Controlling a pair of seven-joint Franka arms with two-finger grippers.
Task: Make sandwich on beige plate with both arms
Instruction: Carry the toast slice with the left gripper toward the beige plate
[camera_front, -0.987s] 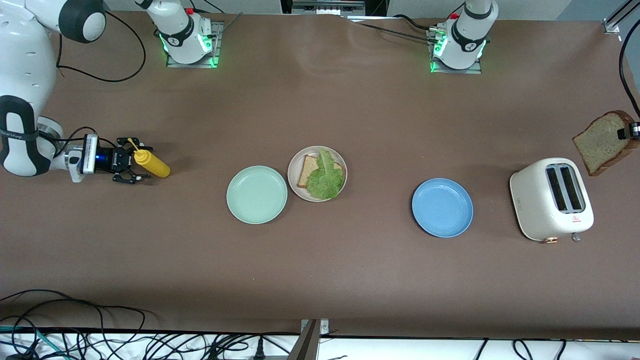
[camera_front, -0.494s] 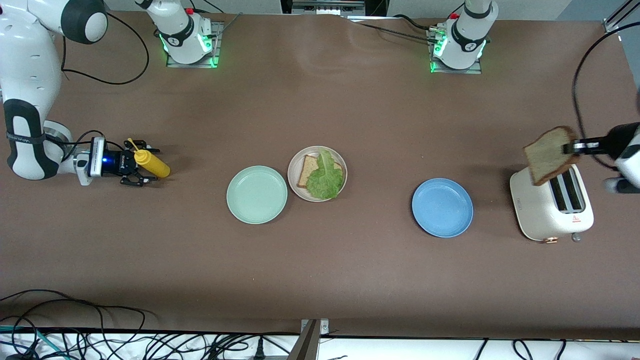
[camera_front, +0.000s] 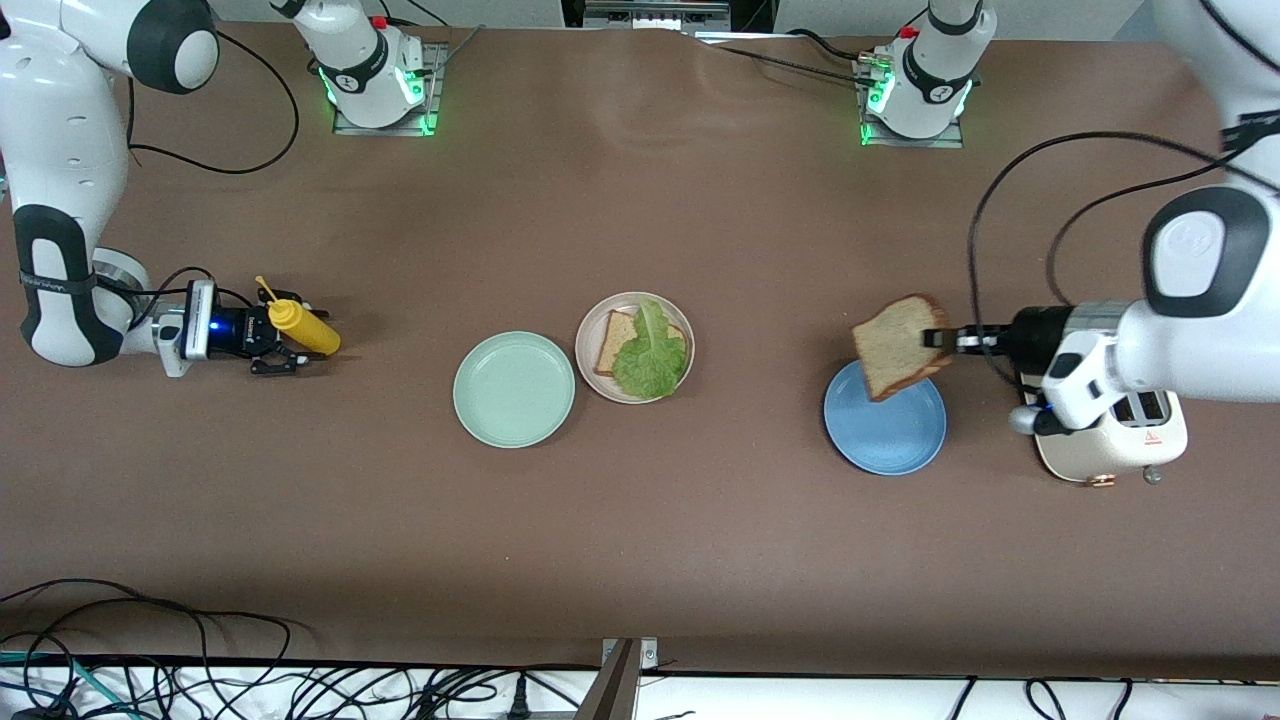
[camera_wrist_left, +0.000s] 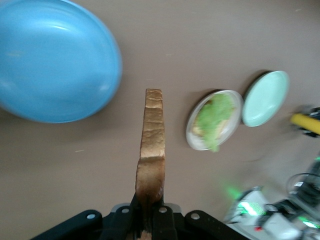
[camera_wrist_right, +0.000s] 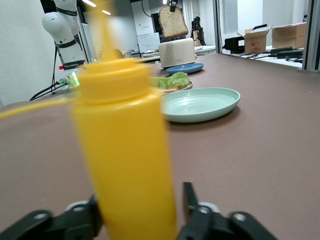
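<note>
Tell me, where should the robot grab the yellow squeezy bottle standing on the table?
Probably round the middle of its body. The yellow bottle stands upright, nozzle at the top, and its round body is wider than the thin tip. The right gripper already has its jaws either side of it, coming in low along the table from the side, which looks sensible.

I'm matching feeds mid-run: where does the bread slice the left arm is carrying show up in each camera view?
Front view: the carried bread slice hangs in the left gripper over the blue plate.
Left wrist view: edge-on, rising from the gripper, crust toward the camera.
Right wrist view: small, high above the toaster, at.
Shared landmark: the beige plate with lettuce.
</note>
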